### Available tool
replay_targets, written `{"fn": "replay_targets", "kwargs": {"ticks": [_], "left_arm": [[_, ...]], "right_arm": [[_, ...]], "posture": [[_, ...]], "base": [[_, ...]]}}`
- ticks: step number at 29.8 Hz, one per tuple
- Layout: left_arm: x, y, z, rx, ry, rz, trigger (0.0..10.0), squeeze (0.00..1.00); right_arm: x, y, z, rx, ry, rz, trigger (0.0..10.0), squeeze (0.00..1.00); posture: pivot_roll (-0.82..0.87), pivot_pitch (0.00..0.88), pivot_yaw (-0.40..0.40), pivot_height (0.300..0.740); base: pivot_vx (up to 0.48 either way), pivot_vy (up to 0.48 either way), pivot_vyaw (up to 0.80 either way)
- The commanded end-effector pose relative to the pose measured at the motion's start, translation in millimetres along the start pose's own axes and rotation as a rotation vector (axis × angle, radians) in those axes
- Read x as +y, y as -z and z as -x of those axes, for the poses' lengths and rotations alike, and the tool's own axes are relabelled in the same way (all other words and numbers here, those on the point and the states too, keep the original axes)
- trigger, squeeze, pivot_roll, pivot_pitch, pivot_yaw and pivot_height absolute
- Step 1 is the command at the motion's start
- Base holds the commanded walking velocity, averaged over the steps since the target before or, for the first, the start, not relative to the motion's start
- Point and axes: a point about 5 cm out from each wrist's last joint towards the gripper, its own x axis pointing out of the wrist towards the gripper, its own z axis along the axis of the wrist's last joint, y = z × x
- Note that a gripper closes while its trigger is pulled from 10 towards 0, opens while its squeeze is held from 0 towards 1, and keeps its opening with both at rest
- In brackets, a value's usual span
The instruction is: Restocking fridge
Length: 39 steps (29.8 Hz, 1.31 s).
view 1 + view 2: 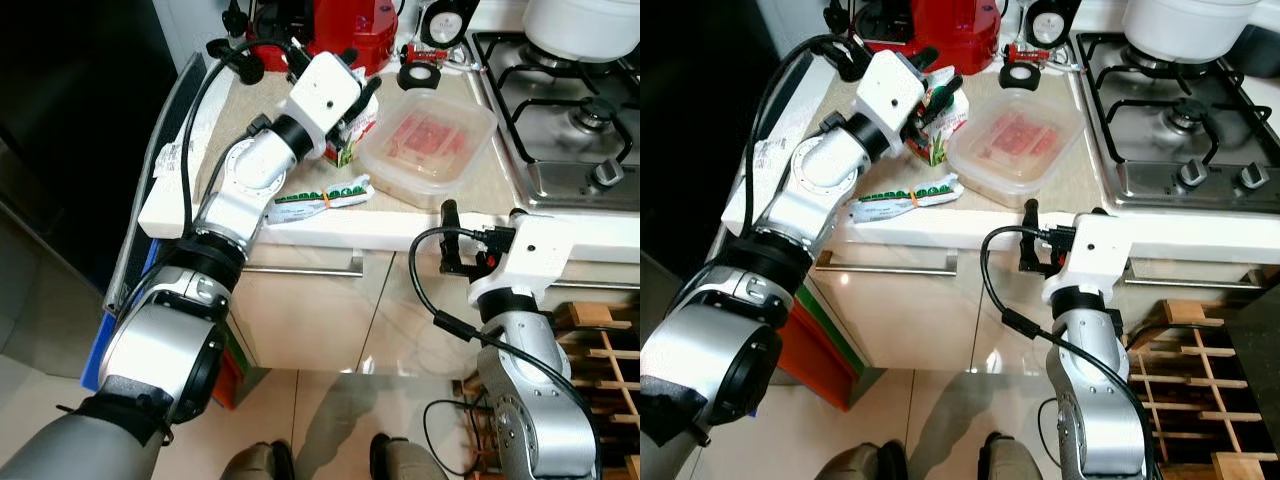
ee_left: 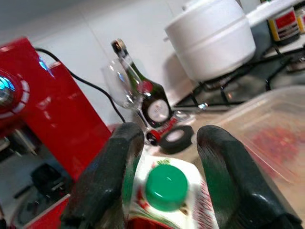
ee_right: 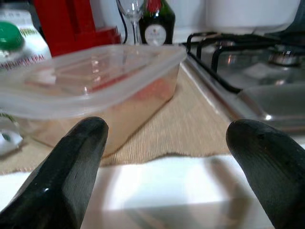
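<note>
Counter (image 1: 470, 215): pale top with a white front edge, carrying the items below, listed from the robot's left to its right.

One white flat packet (image 1: 168, 185), laid along the left edge of the counter.

One red appliance (image 1: 345, 30), set at the back.

One left hand (image 2: 164, 179), reached over the counter; its two black fingers (image 2: 107, 179) are set part-open on either side of one small carton (image 2: 167, 210) with a green cap (image 2: 166, 187). Whether the fingers press the carton cannot be told. The carton (image 1: 352, 135) stands upright just beside the clear container.

One green-and-white sachet (image 1: 320, 197), lying flat near the front edge, in front of the carton.

One roll of black tape (image 1: 419, 76), behind the container.

One wine glass (image 2: 119, 83) and one dark bottle (image 2: 150, 98), seen at the back wall in the left wrist view.

One clear plastic container (image 1: 430, 145) with lid on, reddish contents inside, resting on a beige mat (image 3: 186, 129).

One right hand (image 3: 167, 167), held low at the counter's front edge; its two fingers (image 3: 71, 167) are spread wide with nothing between them, pointed at the container.

One gas hob (image 1: 560, 110) at the right, with one white pot (image 1: 585, 25) on a back burner.

One wooden rack (image 1: 600, 370), on the floor below at the right.
</note>
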Motion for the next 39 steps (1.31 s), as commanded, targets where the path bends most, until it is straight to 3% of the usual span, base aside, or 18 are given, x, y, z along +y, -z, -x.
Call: {"fn": "replay_targets", "kwargs": {"ticks": [1,12,13,20,31,39], "left_arm": [[-0.7,-3,-3.4,-0.005,0.019,-0.026,10.0,1.00],[-4.3,2,-8.1,0.048,0.040,-0.048,10.0,1.00],[-5.4,4,-8.3,0.063,0.047,-0.053,10.0,0.00],[-4.8,12,-10.1,0.153,0.037,-0.007,10.0,0.00],[1.8,19,-11.9,0.236,-0.007,0.172,10.0,0.00],[-1.1,23,-11.2,0.275,0.016,0.159,10.0,0.00]], "right_arm": [[0.2,-2,3.6,-0.001,0.003,-0.001,10.0,0.00],[-1.9,-2,7.4,0.011,0.013,0.004,10.0,0.00],[-2.1,-2,7.6,0.012,0.014,0.004,10.0,0.00],[-2.9,-1,8.1,0.020,0.016,0.004,10.0,0.00],[-2.9,-1,8.5,0.030,0.017,0.000,10.0,0.00],[-3.1,-1,8.7,0.037,0.015,0.001,10.0,0.00]], "posture": [[-0.27,0.139,0.063,0.740],[-0.28,0.151,0.064,0.740],[-0.28,0.152,0.063,0.740],[-0.28,0.157,0.062,0.740],[-0.29,0.161,0.063,0.740],[-0.29,0.163,0.061,0.740]], "base": [[0.000,0.000,0.00],[0.000,0.000,0.00],[0.000,0.000,0.00],[0.000,0.000,0.00],[0.000,0.000,0.00],[0.000,0.000,0.00]]}}
